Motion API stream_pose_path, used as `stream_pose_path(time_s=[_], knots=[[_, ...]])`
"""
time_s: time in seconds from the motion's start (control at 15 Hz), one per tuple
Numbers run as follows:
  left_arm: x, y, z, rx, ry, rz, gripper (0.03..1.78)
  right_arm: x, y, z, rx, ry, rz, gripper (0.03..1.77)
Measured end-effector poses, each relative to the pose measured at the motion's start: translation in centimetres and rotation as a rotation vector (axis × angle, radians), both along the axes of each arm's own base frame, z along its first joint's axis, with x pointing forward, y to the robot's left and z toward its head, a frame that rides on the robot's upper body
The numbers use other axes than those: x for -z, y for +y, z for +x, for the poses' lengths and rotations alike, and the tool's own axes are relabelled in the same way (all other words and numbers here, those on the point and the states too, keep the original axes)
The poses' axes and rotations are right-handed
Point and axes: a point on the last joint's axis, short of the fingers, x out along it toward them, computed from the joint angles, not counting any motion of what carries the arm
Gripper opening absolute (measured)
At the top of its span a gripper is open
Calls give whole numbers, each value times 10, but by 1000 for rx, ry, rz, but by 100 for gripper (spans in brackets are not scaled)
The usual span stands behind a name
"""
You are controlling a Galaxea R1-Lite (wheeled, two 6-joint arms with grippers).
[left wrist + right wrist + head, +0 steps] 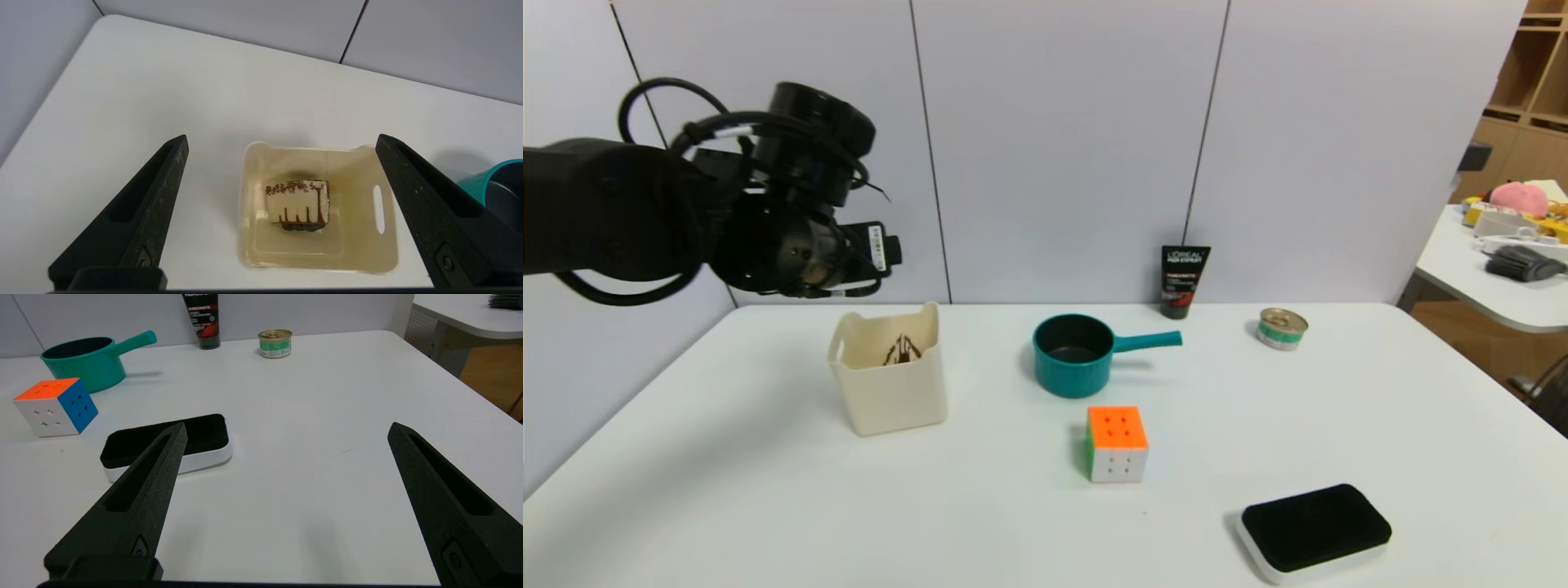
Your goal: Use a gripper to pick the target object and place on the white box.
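The toy cake slice (298, 202), cream-white with chocolate drips, lies on its side on the floor of the cream-white tub (367, 249). In the head view the slice (901, 351) shows just inside the tub (890, 400), which stands at the table's left rear. My left gripper (282, 139) hangs open well above the tub, holding nothing; its arm (792, 237) is raised at the upper left. My right gripper (288, 426) is open and empty low over bare table, out of the head view.
A teal saucepan (1072, 355) stands to the right of the tub, with an orange-and-white puzzle cube (1117, 443) in front of it. A black-topped white pad (1313, 529) lies front right. A black tube (1183, 280) and a small tin (1282, 328) stand at the back.
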Motion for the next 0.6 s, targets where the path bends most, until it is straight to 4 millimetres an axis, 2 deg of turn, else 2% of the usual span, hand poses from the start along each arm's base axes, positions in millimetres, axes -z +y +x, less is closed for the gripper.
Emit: stream_pose_path(time_s=[0.2, 0.33, 0.47, 0.6], knots=[[-26, 29, -42, 21, -47, 72, 167, 0, 0, 0, -1, 0, 0, 170], [-34, 49, -75, 39, -70, 115, 167, 0, 0, 0, 0, 0, 0, 170], [-33, 70, -109, 81, -83, 141, 167, 0, 0, 0, 0, 0, 0, 170], [-25, 91, -141, 146, -88, 170, 168, 0, 0, 0, 0, 0, 0, 170]])
